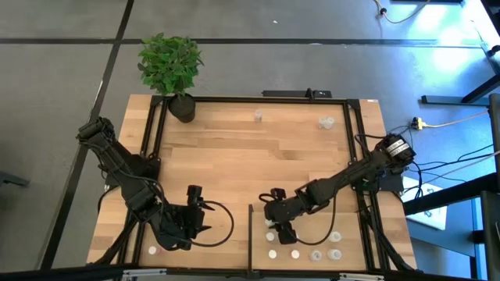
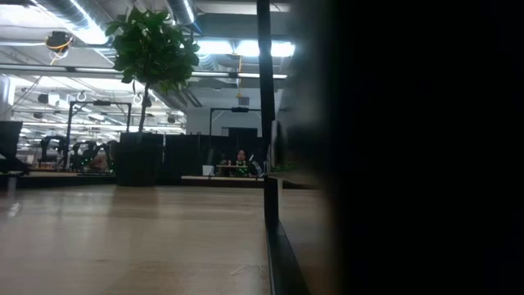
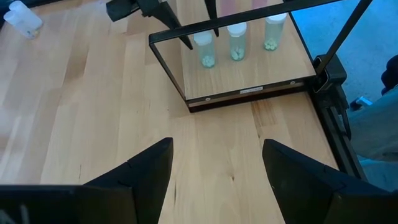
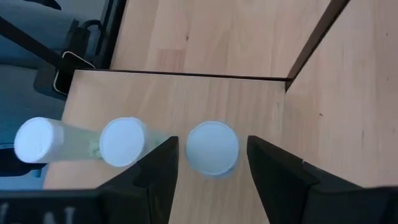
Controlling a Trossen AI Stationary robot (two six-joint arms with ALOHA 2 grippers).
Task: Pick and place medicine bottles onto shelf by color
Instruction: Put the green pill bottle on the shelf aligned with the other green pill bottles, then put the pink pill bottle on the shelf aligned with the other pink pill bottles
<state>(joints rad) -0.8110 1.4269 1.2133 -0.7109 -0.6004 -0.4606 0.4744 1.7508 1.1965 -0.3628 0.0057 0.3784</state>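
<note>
The pale shelf [image 1: 344, 220] with its black edge strip lies at the table's near right. Several white-capped bottles stand on it along its near edge [image 1: 316, 255]. My right gripper [image 1: 279, 228] is open over the shelf's left part, pointing down. Its fingers stand on either side of an upright white-capped bottle [image 4: 212, 148], with a narrow gap showing on each side. Two more capped bottles [image 4: 122, 142] stand beside it. My left gripper [image 1: 201, 217] is open and empty [image 3: 217, 149] left of the shelf. Loose bottles [image 1: 326, 122] lie at the far side.
A potted plant [image 1: 181, 105] stands at the far left corner. Black frame rails [image 1: 355, 156] run along the table's sides. One bottle [image 1: 152, 250] stands at the near left edge, another [image 1: 258, 115] at the far middle. A dark blur fills the low view's right half.
</note>
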